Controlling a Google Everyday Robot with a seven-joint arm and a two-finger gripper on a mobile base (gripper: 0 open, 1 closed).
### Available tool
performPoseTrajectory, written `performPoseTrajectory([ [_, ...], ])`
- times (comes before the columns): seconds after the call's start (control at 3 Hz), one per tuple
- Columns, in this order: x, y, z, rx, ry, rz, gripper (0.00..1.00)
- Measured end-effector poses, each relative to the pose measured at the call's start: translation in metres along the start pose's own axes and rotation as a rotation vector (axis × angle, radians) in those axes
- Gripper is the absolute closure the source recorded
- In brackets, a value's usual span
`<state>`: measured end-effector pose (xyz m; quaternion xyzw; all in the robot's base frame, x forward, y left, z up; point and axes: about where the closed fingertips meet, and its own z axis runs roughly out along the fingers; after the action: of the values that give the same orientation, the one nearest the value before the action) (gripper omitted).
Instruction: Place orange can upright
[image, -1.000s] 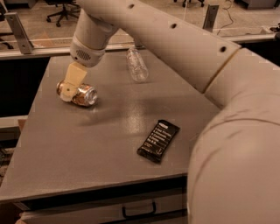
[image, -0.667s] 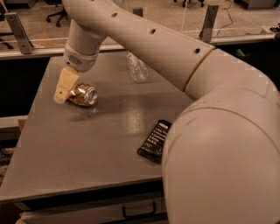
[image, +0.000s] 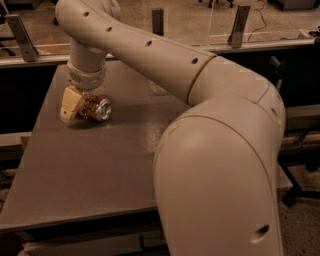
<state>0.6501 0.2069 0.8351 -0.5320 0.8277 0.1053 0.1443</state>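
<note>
Camera view: the arm (image: 215, 150) fills the centre and right of the frame. Its thick link rises from the bottom edge and bends at an elbow at right middle. From there a long link with small holes runs to the upper left, where the wrist turns straight down. The tool (image: 75, 107) hangs low over the grey worktop (image: 100, 170) at left middle, against the orange can (image: 97, 107). The can lies on its side, its silver end facing the lower right. I cannot tell whether the tool is clamping the can.
</note>
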Motion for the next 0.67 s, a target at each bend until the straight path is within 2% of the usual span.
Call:
performPoseTrajectory([
  [0.33, 0.0023, -0.0015, 0.0092, 0.003, 0.032, 0.055, 0.41],
  [0.67, 0.0008, -0.0018, 0.0057, 0.005, 0.033, 0.059, 0.65],
])
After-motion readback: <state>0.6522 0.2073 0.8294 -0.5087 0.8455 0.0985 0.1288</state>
